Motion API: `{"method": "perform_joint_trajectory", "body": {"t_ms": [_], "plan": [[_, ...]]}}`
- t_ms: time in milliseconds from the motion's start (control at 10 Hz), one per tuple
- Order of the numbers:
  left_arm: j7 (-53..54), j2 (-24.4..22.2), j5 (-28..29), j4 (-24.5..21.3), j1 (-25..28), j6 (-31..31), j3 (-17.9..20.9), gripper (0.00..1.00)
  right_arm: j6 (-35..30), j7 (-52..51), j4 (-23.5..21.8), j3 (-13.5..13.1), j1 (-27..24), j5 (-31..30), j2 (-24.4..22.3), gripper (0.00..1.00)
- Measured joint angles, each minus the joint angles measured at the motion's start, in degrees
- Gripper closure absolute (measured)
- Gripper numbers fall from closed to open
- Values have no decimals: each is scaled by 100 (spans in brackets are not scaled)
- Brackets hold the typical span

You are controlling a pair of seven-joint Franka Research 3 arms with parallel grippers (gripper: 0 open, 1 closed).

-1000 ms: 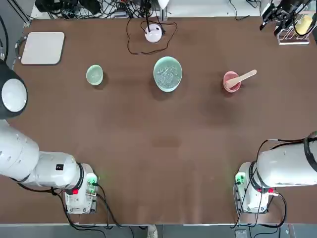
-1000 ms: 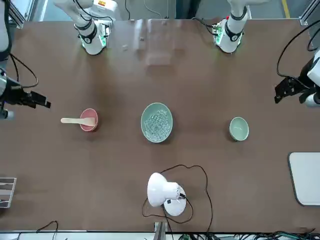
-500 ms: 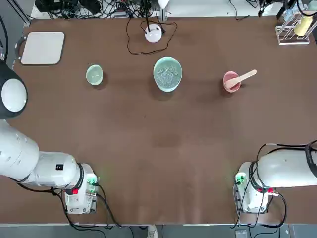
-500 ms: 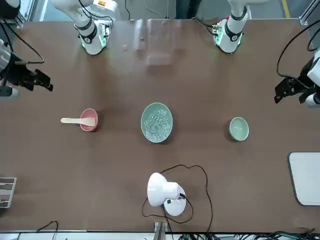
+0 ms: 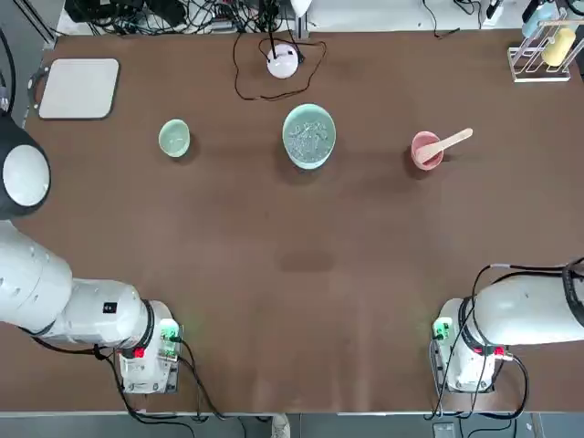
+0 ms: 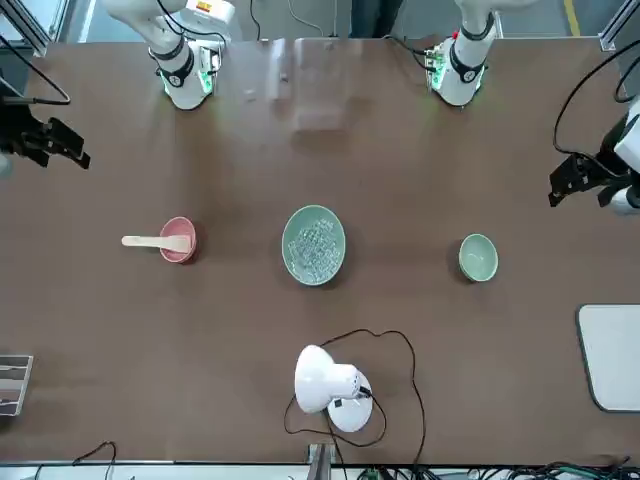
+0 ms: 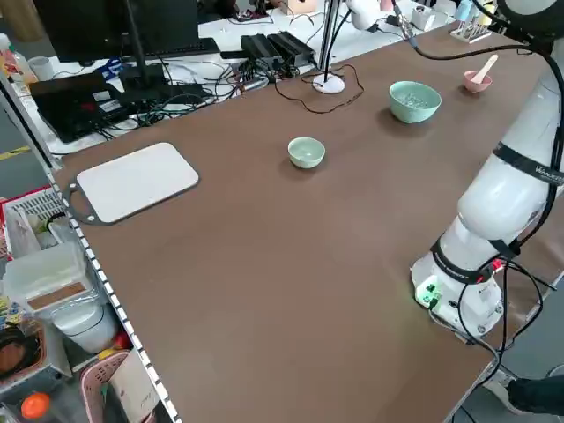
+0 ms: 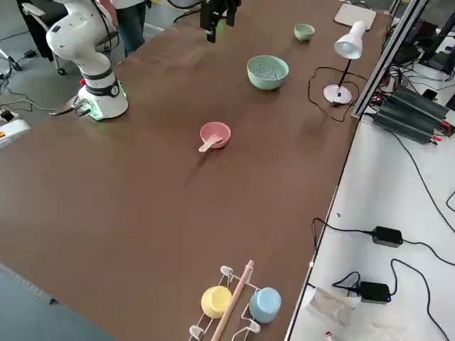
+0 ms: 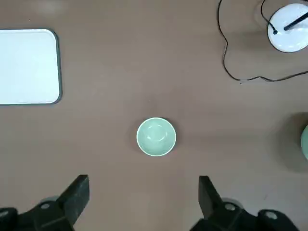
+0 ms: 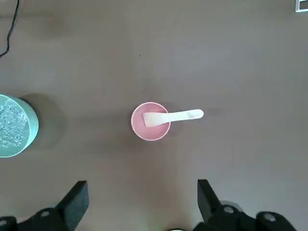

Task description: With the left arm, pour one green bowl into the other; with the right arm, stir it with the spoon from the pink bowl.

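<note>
From above: three bowls in a row on the brown table (image 5: 301,274). At the left, the small green bowl (image 5: 174,138). In the middle, the big green bowl (image 5: 308,136), with pale bits inside. At the right, the pink bowl (image 5: 426,151), with the wooden spoon (image 5: 447,142) resting in it, handle sticking out over the rim and away from the other bowls. Far behind the big bowl, a white lamp (image 5: 283,62). In the far left corner, a white board (image 5: 79,88).

From the front: left gripper (image 6: 578,192) up in the air near the table's edge, on the small green bowl's side. Right gripper (image 6: 62,152) up in the air on the pink bowl's side, well apart from the spoon.

From the left wrist: fingers spread wide, holding nothing, with the small green bowl down below between them, standing upright.

From the right wrist: fingers spread wide too, holding nothing. Down below, the pink bowl and the spoon, untouched, and the rim of the big green bowl off to one side.
</note>
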Motion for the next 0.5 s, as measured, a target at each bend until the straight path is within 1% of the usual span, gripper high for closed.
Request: {"method": "perform_joint_trajectory", "body": {"t_ms": [500], "plan": [[6, 0, 0, 1, 14, -7, 1, 0, -30, 0, -18, 12, 6, -3, 41, 0]]}}
